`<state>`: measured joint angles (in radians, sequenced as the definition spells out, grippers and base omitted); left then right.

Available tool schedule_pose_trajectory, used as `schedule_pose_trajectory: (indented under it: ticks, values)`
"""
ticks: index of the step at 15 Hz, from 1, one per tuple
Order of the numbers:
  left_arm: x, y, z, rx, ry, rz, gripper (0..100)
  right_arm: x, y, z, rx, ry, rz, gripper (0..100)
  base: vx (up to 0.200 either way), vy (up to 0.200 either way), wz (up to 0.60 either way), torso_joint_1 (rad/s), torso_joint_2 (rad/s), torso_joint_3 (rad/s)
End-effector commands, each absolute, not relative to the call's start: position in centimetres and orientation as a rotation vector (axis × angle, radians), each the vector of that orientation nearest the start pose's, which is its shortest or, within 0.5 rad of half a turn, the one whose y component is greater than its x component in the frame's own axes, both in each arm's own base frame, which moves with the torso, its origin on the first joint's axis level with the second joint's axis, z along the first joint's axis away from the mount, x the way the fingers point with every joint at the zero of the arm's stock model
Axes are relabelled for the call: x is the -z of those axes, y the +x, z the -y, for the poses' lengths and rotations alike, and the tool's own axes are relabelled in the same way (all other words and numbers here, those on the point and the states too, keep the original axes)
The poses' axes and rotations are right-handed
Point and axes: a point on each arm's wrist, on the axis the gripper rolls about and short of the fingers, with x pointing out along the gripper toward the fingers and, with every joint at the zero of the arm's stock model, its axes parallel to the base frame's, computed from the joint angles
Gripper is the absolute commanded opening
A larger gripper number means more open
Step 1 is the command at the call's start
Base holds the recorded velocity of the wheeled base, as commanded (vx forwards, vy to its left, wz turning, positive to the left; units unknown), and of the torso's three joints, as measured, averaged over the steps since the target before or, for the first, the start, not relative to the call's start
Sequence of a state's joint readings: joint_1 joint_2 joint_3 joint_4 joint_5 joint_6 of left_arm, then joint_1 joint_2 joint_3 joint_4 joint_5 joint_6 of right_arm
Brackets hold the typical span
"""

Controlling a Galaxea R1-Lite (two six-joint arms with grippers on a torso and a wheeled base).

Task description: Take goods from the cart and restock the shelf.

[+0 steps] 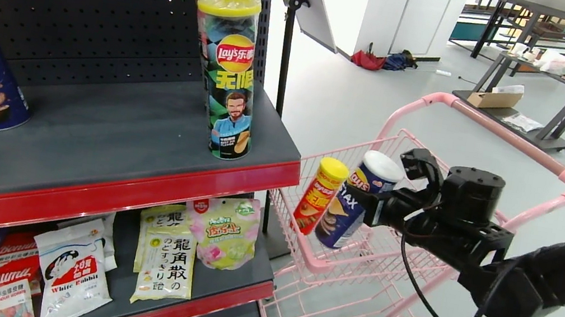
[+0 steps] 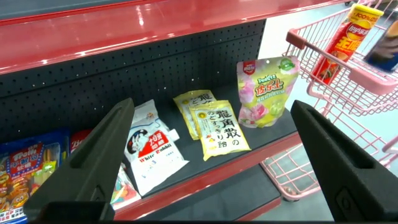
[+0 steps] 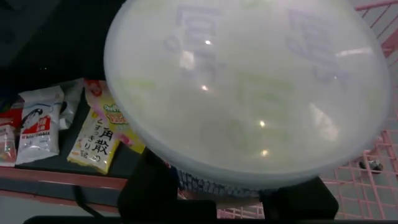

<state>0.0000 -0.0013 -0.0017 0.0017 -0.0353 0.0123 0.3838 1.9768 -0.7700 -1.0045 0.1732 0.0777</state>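
Clamping a blue chip can (image 1: 339, 225) by pink cart (image 1: 512, 139), right pincer (image 1: 383, 189), left pincer (image 2: 212, 106) spread empty, grey shelf (image 1: 93, 134), pale floor (image 1: 359, 102)

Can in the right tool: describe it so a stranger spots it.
Find the pink cart beside the shelf. Over its basket the right tool grips a tilted chip can, dark blue with a white lid; the neighbouring can is red, yellow-lidded.
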Motion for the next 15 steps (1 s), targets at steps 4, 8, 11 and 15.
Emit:
schedule_pose_trajectory:
  ticks: [4,8,11,15]
  values:
    - [-7.6,-2.3,0.1,0.037,0.011,0.0,100,-27.2,19.6,-7.1,-0.428,-0.012,-0.07,0,0.0,0.0,0.0,0.0,0.0,0.0]
    - [-7.6,-2.3,0.1,0.037,0.011,0.0,100,-26.8,8.3,-2.4,-0.279,-0.052,-0.201,0,0.0,0.0,0.0,0.0,0.0,0.0]
    - [-7.6,-2.3,0.1,0.037,0.011,0.0,100,-23.5,4.3,-0.7,-0.158,-0.053,-0.199,0,0.0,0.0,0.0,0.0,0.0,0.0]
    - [-7.6,-2.3,0.1,0.035,0.011,0.0,100,-20.3,1.4,-0.1,-0.087,-0.105,-0.209,0,0.0,0.0,0.0,0.0,0.0,0.0]
